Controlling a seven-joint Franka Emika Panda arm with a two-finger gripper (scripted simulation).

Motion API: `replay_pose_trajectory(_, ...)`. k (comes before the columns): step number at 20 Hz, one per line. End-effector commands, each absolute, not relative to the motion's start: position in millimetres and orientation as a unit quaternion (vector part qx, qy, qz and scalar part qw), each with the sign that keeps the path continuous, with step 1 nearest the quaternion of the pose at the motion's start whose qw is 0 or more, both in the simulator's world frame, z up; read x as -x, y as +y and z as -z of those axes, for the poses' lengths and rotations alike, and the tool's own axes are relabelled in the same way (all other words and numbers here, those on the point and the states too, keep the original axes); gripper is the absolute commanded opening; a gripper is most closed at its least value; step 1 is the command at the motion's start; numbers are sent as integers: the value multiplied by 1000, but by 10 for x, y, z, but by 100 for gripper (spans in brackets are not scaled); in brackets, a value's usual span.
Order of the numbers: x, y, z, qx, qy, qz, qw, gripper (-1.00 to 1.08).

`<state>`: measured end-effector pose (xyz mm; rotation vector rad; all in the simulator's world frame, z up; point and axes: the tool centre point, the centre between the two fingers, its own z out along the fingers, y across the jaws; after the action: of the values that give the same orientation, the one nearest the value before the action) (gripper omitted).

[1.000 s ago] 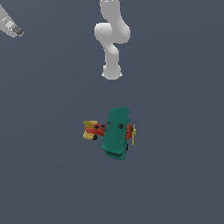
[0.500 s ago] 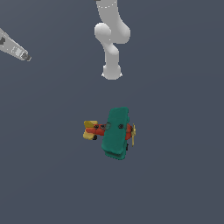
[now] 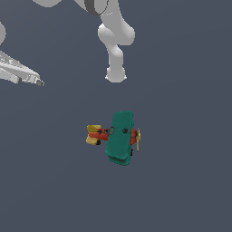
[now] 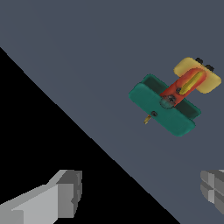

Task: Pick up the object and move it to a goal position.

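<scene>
Exterior view: toy biplane (image 3: 119, 137) sits on the bare grey tabletop (image 3: 181, 190) near the middle of the frame, yellow tail toward the exterior view's left, propeller toward the right, teal wings stacked across the red body. Gripper (image 3: 38, 83) enters from the exterior view's left edge, well apart from the plane and holding nothing; only its tip shows, the rest cut off by the frame. Arm base and links (image 3: 113, 45) stand beyond the plane, toward the top of the frame. No goal marker can be made out here. Wrist view: plane (image 4: 168, 98) seen from above, tail and wings clear, wheels barely visible; gripper (image 4: 140, 190) shows as two grey fingertips (image 4: 65, 188) set wide, jaws apart with empty space between. A large black area fills one corner, apparently beyond the tabletop's edge, so nothing can be read there. Judgement: approach stage, grasp not yet begun. Risks from here: closing across the broad wings may exceed the jaw opening or tip the plane; a descent off centre could clip the tail or propeller and spin the toy on its wheels, which may roll. Narrow body between the wings looks the safer hold, but wing overhang hides how much of it is reachable.
</scene>
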<state>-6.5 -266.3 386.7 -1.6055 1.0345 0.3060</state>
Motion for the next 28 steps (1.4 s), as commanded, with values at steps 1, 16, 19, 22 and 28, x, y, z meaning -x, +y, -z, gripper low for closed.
replay_pose_trajectory(1, 12, -2629, -3653, 673, 448, -152, 568, 108)
replay_pose_trajectory(16, -182, -2261, -2294, 618, 496, -279, 542, 108)
replay_pose_trajectory(19, -190, -2158, -2013, 608, 505, -304, 532, 108)
replay_pose_trajectory(22, -186, -2048, -1732, 598, 514, -328, 520, 108)
replay_pose_trajectory(28, -144, -1830, -1213, 580, 531, -372, 493, 108)
